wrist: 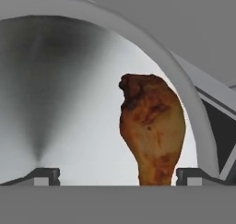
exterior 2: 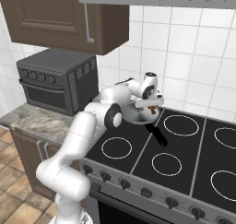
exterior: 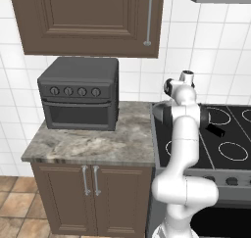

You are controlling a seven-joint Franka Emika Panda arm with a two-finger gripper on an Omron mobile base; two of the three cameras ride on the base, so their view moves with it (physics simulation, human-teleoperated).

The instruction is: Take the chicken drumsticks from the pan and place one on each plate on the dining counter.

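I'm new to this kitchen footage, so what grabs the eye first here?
The golden-brown chicken drumstick lies in the grey pan, near its rim. The white arm reaches over the black stovetop, its tool open right above the pan at the back left burner. A dark toaster oven sits on the marble counter left of the stove.

Soft, even rendered light fills the kitchen, with no visible lamp and no harsh glare. The white arm shows gentle grey shading on its undersides. Below the gripper, the stove top is matte black with only faint shadow. Seen from the hand, the pan fades from dark grey on the far side to bright white close in. The drumstick looks slightly blurred and blocky. Edges stay straight, without lens distortion.
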